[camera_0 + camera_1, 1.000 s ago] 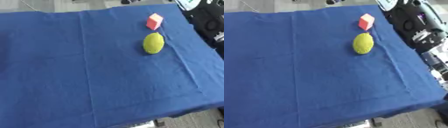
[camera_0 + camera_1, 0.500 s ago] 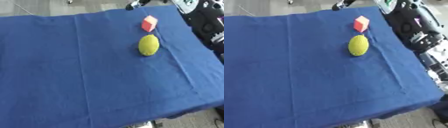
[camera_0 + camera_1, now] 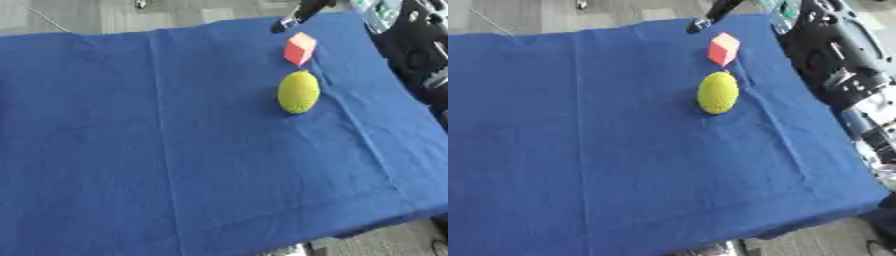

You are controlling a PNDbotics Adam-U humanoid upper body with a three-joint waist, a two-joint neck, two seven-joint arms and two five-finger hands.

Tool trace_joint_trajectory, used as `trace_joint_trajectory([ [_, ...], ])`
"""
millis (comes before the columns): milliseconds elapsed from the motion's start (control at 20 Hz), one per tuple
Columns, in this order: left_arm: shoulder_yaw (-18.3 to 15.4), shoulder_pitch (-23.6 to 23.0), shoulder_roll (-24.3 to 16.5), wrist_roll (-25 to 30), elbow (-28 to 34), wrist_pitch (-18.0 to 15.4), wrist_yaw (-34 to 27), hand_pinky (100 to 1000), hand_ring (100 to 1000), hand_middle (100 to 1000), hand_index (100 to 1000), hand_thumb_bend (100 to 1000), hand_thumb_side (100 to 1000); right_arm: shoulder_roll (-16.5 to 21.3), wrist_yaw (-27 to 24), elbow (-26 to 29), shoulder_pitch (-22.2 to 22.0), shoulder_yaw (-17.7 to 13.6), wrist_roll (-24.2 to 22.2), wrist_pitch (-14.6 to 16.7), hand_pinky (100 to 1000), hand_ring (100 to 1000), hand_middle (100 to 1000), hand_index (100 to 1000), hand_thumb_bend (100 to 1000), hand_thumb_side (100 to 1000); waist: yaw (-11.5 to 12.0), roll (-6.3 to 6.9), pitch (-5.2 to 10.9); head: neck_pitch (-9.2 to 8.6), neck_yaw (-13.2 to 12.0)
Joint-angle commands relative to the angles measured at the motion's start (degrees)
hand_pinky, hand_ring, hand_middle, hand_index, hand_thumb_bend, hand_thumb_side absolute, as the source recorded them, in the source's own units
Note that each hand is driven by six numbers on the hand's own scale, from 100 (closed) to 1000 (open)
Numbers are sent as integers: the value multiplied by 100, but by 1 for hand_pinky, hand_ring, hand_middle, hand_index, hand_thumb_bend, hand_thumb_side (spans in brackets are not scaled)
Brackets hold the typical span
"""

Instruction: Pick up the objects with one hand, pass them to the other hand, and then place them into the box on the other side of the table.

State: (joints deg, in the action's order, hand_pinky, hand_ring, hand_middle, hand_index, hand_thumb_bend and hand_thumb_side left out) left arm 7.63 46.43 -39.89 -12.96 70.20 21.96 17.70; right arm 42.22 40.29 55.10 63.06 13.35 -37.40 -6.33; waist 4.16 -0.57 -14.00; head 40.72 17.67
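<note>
Yellow-green ball (image 3: 298, 92) near red block (image 3: 299, 48), blue cloth (image 3: 157, 150) bare elsewhere

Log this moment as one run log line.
stage: before pickup | yellow-green ball: on blue cloth | red cube: just beyond ball | hands: one near red cube | box: not visible

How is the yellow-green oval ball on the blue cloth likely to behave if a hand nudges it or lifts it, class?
The yellow-green ball is rounded and longer than wide, so a nudge would probably make it roll or wobble unevenly. Its surface looks bumpy, which may help fingers grip. The blue cloth under it is creased, so it would likely not roll far. Its weight cannot be judged.
</note>
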Motion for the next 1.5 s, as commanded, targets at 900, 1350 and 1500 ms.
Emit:
trace_joint_trajectory([
  [900,-98,51,-262,-33,-6,44,28,817,706,638,723,192,396,237,308,-591,89,-410,109,-116,896,874,864,876,676,530,22,19,17,-157,27],
  [1350,-98,40,-262,-39,16,50,15,818,707,639,723,189,398,271,451,-588,-14,-479,202,-346,899,874,865,875,660,552,48,25,-30,-145,8],
  [1500,-99,32,-265,-41,23,54,10,819,707,639,723,188,398,267,548,-639,-20,-499,229,-375,899,875,866,876,662,556,59,27,-51,-151,4],
])
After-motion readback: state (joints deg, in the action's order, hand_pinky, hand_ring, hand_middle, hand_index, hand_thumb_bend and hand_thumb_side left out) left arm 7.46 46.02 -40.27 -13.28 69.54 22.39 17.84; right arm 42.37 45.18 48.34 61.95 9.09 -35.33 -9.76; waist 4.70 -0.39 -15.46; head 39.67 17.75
